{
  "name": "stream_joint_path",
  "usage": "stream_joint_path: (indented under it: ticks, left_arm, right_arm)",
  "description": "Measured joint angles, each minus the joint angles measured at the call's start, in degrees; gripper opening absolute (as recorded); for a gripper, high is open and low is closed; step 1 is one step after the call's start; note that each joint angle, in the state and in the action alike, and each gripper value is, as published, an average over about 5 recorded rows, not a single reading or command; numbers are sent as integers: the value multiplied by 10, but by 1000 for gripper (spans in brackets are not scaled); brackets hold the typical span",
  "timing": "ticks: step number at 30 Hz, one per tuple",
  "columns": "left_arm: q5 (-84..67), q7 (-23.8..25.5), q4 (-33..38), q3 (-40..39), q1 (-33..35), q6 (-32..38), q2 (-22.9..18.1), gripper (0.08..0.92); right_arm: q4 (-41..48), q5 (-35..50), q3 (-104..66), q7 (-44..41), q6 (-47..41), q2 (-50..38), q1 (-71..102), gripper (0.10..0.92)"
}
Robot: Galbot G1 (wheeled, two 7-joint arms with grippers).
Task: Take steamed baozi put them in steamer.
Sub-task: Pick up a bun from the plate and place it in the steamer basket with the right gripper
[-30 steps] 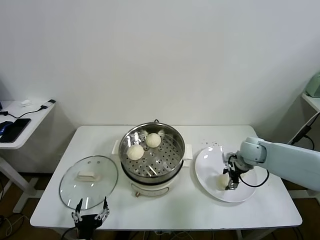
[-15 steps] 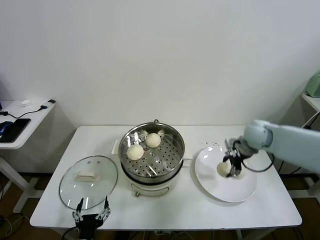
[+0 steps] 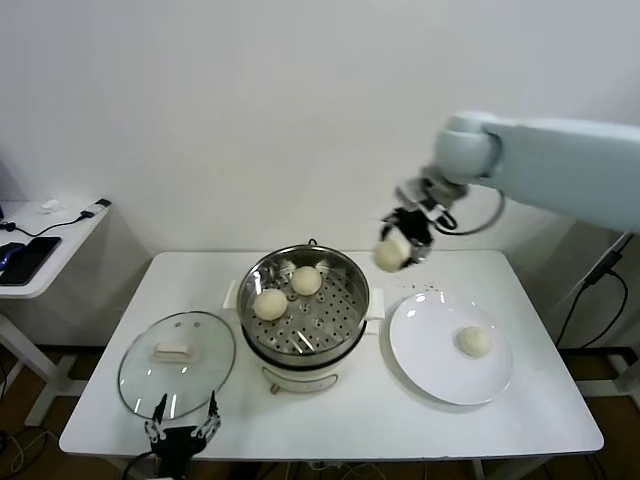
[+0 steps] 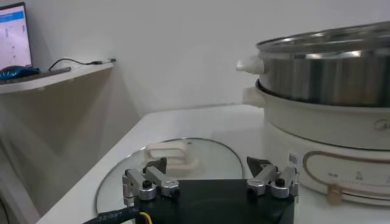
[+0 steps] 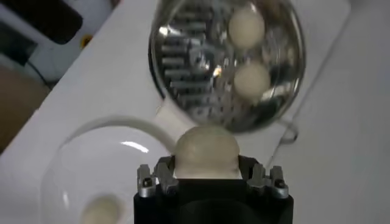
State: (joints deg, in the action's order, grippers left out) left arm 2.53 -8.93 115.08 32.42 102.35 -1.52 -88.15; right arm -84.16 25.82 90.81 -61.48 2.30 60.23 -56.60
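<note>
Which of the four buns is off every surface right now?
The bun clamped in the right pincer, in the air beside the steamer; two lie inside it, one on the plate.

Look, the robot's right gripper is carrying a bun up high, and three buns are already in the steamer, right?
Not quite: only two buns sit in the steamer, as the head view shows. The right gripper does carry a bun up high.

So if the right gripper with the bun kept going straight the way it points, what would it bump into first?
Probably the steamer. The right gripper, shut on a baozi, points down at the table, and the steamer's near rim lies just ahead of the bun. Depth is hard to judge, so it might meet the white table beside the rim instead.
</note>
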Motion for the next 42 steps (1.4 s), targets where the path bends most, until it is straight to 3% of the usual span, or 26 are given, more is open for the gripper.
stream_joint_path:
  ticks: [13,30,38,42]
  left_arm:
    - [-2,-1,-6,4,1,0,0,823]
    - [-3,-3,-7,5,3,0,-1,823]
    - [-3,-4,-9,4,3,2,-1,823]
    - [-2,-4,-9,3,2,2,-3,823]
  right_arm:
    - [14,-99,-17,7,146,130,84,679]
    - [85,-177,-28,37,201,190,194,675]
    - [102,-187,-34,50,214,191,211,805]
    - [105,-185,-39,53,223,189,209,821]
